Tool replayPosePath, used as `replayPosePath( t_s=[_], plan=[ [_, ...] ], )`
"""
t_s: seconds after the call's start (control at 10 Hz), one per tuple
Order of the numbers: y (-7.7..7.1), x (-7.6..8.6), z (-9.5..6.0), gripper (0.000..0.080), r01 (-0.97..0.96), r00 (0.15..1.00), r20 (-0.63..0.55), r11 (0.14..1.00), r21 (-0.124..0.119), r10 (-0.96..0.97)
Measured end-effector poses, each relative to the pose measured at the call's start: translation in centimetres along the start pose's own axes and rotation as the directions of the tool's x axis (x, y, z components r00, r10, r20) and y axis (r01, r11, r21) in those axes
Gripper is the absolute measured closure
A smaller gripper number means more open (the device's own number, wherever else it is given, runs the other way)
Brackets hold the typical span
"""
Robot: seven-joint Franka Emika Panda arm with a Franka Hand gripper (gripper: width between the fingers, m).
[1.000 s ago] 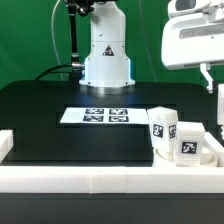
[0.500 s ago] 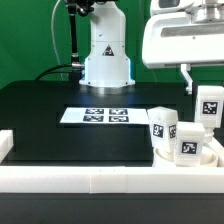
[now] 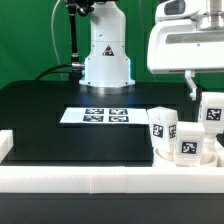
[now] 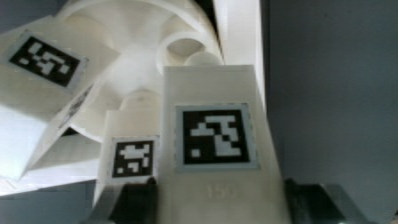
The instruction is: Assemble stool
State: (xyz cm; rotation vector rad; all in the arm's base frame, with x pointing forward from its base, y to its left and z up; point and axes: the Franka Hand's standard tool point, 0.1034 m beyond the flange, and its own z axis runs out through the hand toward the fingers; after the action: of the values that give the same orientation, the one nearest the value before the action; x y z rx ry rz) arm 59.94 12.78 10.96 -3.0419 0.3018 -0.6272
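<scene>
My gripper (image 3: 210, 95) is shut on a white stool leg (image 3: 213, 112) with a black-and-white tag, holding it upright just above the right side of the round seat (image 3: 172, 159). Two other legs (image 3: 163, 125) (image 3: 190, 143) stand upright on the seat. In the wrist view the held leg (image 4: 217, 120) sits between my dark fingers (image 4: 128, 200), with my gripper (image 4: 222, 205) over the seat (image 4: 151, 30). The seat's round hole (image 4: 187, 45) lies just beyond the leg's end, and the other two legs (image 4: 50, 62) (image 4: 134, 158) stand beside it.
The marker board (image 3: 97, 116) lies flat mid-table on the black mat. White border rails run along the front (image 3: 100, 181) and at the exterior view's left (image 3: 5, 145). The arm's white base (image 3: 105, 55) stands at the back.
My gripper came in from the exterior view's right with the leg, then sank a little and shifted slightly right over the seat. The two standing legs have not moved.
</scene>
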Motion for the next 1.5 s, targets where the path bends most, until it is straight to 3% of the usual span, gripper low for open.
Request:
replayPosePath(
  t_s=[1.5],
  plan=[
    [1.1, -0.3, 0.9, 0.0462, -0.012, 1.000, 0.006, 1.000, -0.012, 0.012]
  ],
)
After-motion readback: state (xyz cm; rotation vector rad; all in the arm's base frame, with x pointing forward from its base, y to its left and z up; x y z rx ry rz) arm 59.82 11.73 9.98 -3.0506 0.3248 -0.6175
